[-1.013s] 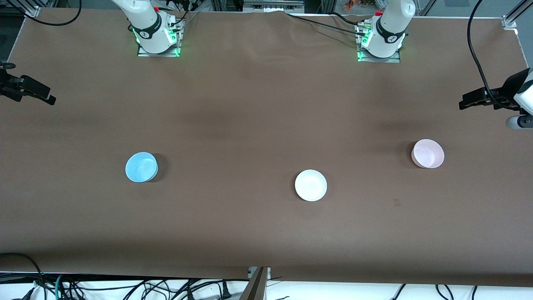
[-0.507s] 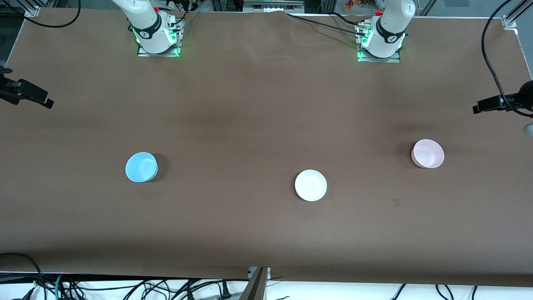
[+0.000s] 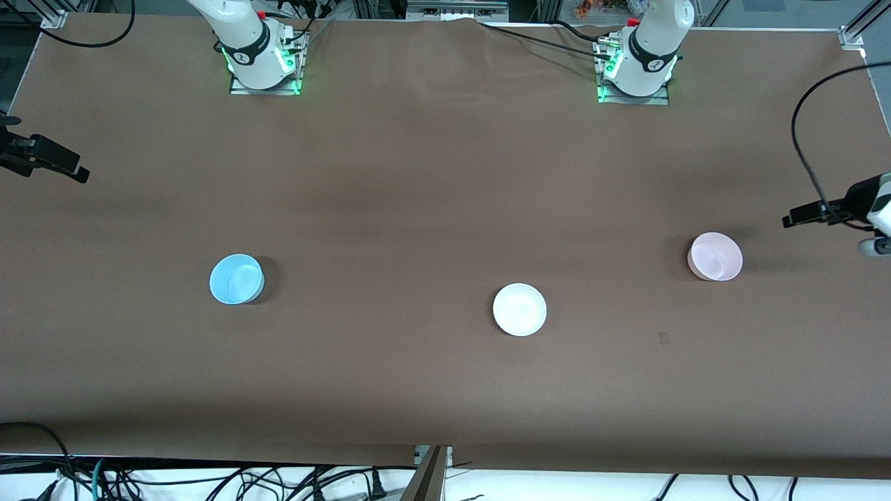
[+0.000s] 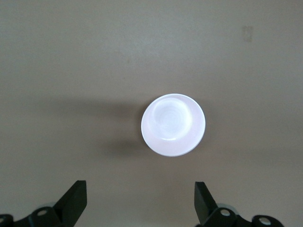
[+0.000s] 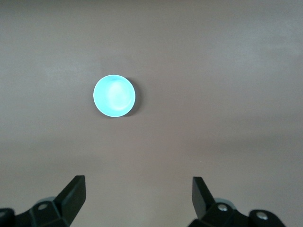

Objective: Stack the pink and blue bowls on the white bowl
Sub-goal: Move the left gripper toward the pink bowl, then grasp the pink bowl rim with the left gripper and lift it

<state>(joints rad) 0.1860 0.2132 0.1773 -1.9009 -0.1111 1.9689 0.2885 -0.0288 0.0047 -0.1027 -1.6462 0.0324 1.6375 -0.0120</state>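
The pale pink bowl [image 3: 715,257] stands upright toward the left arm's end of the table. It also shows in the left wrist view [image 4: 173,124]. The sky-blue bowl [image 3: 237,279] stands toward the right arm's end and shows in the right wrist view [image 5: 114,95]. The white bowl [image 3: 519,309] stands between them, nearest the front camera. My left gripper [image 3: 790,220] hangs open and empty, high over the table end beside the pink bowl, as its own view shows [image 4: 140,198]. My right gripper [image 3: 82,172] hangs open and empty, high over the other table end, as its own view shows [image 5: 138,194].
The brown table cover [image 3: 418,209] carries only the three bowls, spaced well apart. The arm bases [image 3: 264,62] stand along the edge farthest from the front camera. Cables [image 3: 209,480] lie off the edge nearest the front camera.
My left gripper has swung outward and then come down alongside the pink bowl's position. My right gripper has shifted only slightly. The bowls have not moved.
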